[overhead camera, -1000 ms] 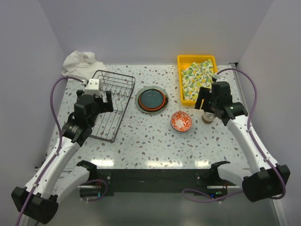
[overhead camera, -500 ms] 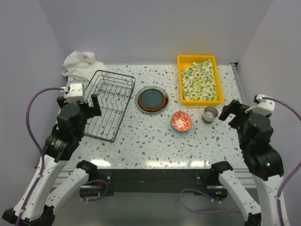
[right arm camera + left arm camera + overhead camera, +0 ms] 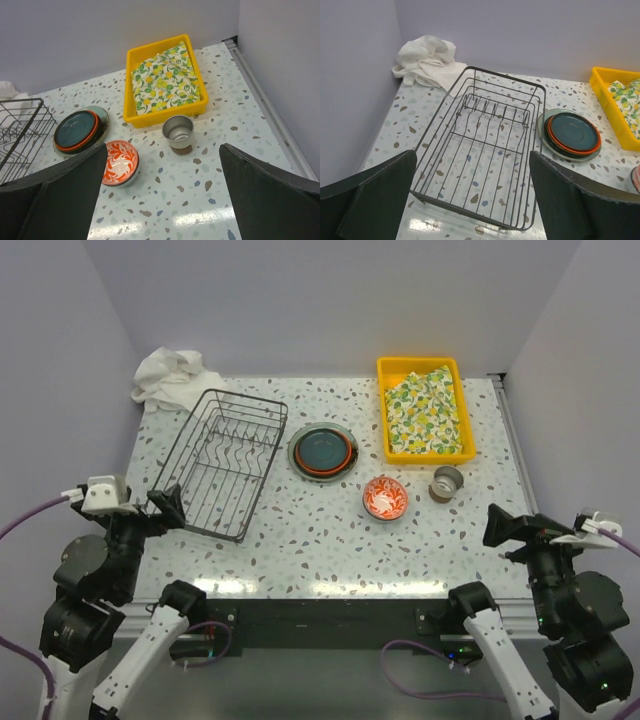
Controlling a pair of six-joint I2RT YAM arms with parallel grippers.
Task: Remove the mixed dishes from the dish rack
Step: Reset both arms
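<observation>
Left gripper (image 3: pixel 150 510) and right gripper (image 3: pixel 520 532) have been pulled back to the desk's (image 3: pixel 300 540) near corners, jaws apart and empty; the dish rack (image 3: pixel 222 462) by the left edge is left bare, with plates (image 3: pixel 323 451), bowl (image 3: pixel 385 497) and cup (image 3: pixel 446 481) set out mid-desk, so unloading is judged done.

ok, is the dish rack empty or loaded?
Empty. The dish rack shows only bare wires and tines; the plates sit stacked beside it.
</observation>
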